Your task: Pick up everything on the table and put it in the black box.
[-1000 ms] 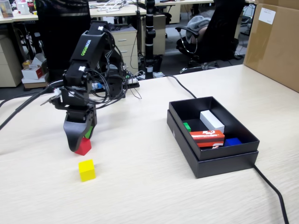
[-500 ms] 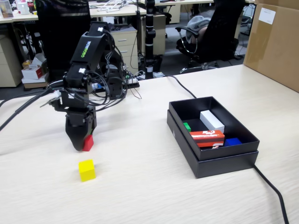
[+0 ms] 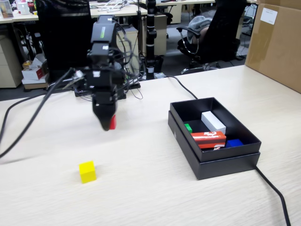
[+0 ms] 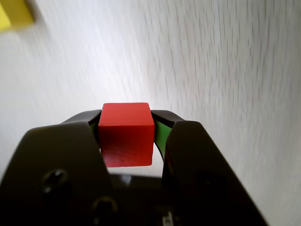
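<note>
Red cube in transit, clamped and clear of the table.

The gripper point(image 4: 126, 136) holds the red cube point(image 4: 126, 134) squarely between narrow jaws, flat faces against the pads, evidently to stop it twisting. A cube has no long axis; one face points away from the wrist camera. The yellow cube point(image 3: 87, 171) remains on the table point(image 3: 141, 188); the black box point(image 3: 221, 162) lies well apart.

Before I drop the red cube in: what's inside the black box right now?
Inside the black box: a white block, a red-and-white packet, a green cube partly hidden behind the packet, and something blue, mostly covered. The near floor is hidden by the wall.
</note>
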Controlling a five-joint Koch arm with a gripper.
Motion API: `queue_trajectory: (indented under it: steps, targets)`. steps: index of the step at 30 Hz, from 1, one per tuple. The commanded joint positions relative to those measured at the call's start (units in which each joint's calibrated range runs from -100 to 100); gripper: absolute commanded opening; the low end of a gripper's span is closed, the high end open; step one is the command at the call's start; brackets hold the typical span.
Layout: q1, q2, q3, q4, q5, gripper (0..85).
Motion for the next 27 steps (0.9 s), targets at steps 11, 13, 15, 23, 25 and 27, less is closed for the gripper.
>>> queue_trajectory:
  steps: [11,13,15,23,25,27]
  targets:
    - [23.3,-5.2,16.2,-4.2,10.8,7.0]
    - [24.3,2.9,23.0,-5.9,11.9,7.0]
    - [24.7,8.6,27.3,-5.9,12.5,7.0]
    - [23.2,31.7,42.7,-5.4,14.6,7.6]
    - [22.5,35.0,42.6,-5.3,14.9,7.7]
    - [22.1,37.0,42.3,-5.2,14.9,7.8]
